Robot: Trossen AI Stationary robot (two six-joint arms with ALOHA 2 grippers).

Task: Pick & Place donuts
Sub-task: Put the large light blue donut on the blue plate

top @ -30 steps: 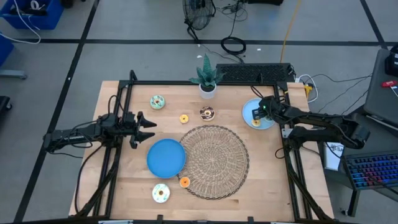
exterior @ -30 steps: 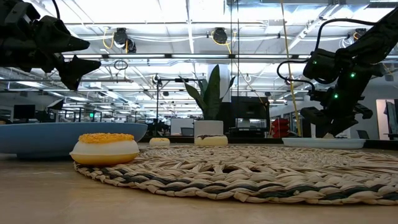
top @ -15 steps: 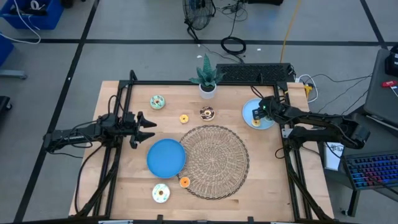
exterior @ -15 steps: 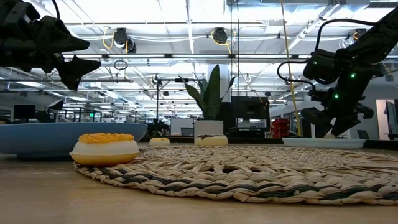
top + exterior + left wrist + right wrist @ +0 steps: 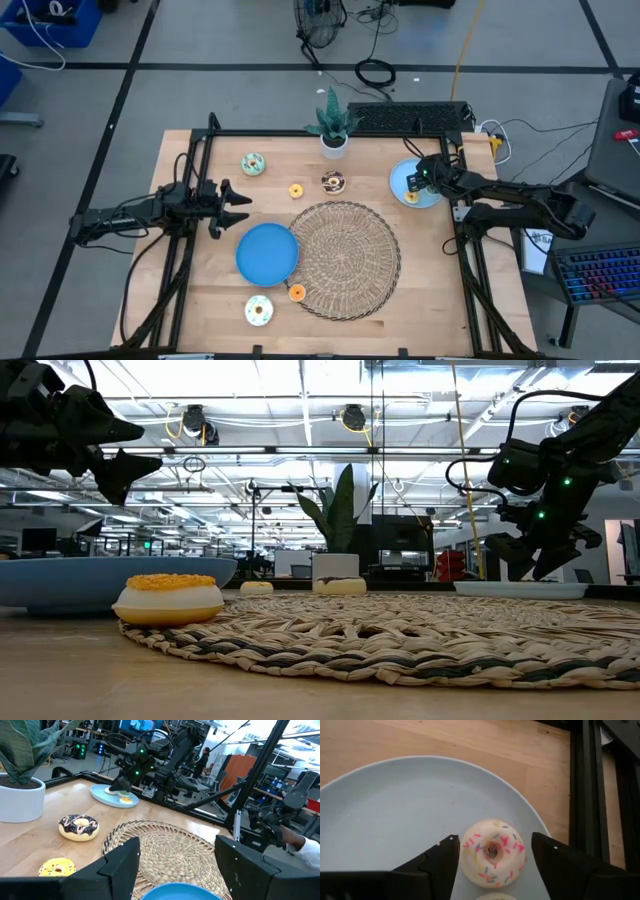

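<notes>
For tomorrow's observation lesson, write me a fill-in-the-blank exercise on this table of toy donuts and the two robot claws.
1. The right claw hangs open over a white sprinkled donut that lies on a pale blue ____.
2. The brown donut lies on the table between the woven mat and the potted ____.
3. The left claw waits open and holds ____.
4. The small orange donut sits at the edge of the woven ____.

Missing words: plate; plant; nothing; mat
</notes>
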